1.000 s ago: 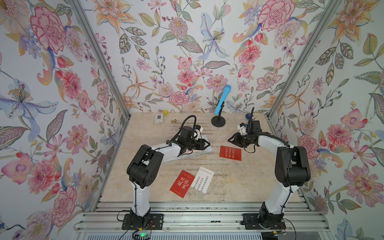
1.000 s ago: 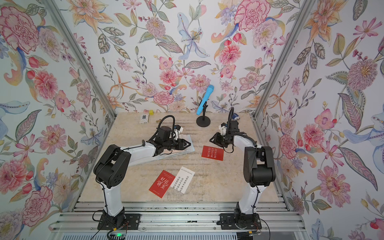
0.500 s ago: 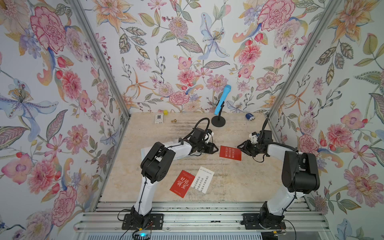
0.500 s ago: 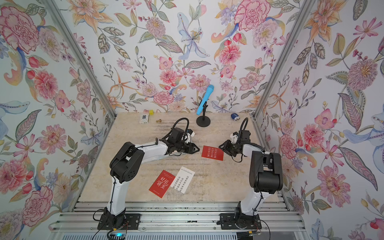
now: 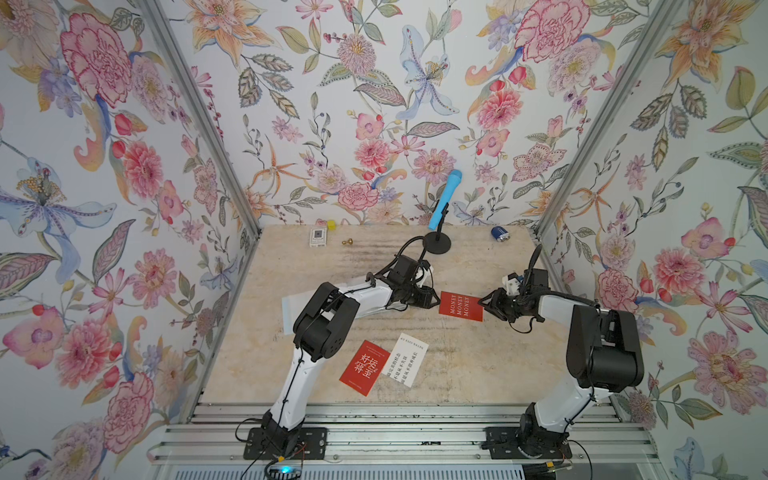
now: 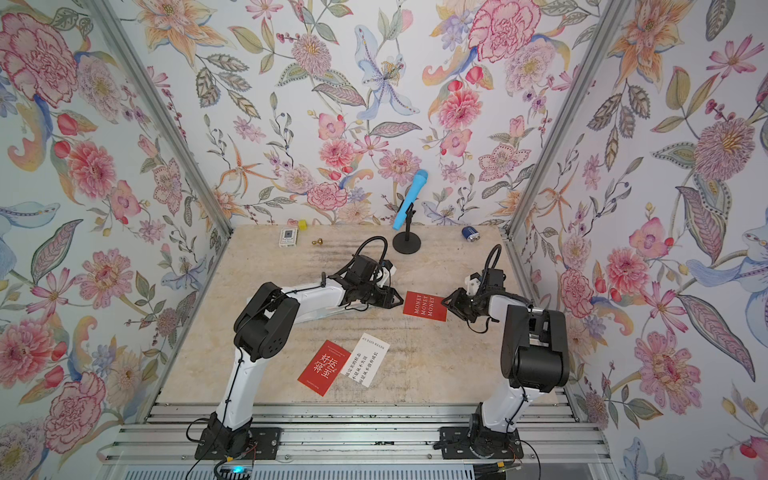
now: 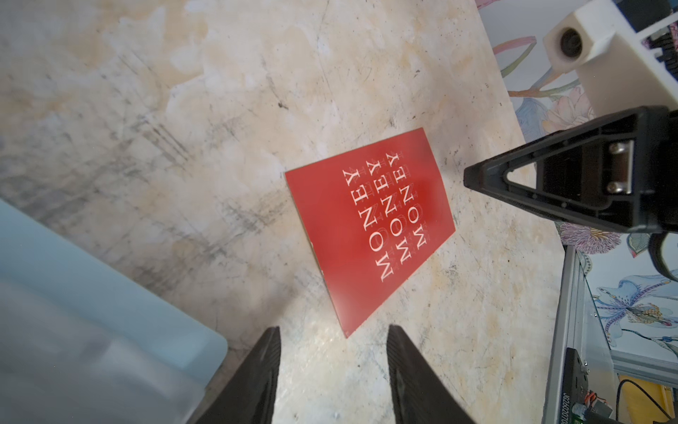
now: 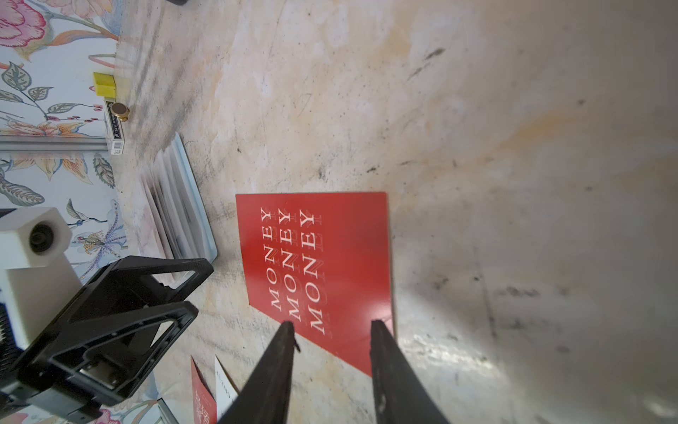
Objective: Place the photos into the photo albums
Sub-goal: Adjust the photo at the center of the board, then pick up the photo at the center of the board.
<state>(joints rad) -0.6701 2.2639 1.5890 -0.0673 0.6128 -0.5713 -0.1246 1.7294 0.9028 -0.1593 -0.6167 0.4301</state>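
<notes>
Beside right hand (image 5: pixel 484 302), red MONEY card (image 5: pixel 459 305)

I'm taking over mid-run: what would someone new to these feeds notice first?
The red MONEY card lies flat mid-table, with the left gripper and right gripper both open, pointing at it from opposite sides. Near the front edge a red card with Chinese lettering and a white card lie overlapping; the pale blue album sits partly hidden under the left arm.
</notes>
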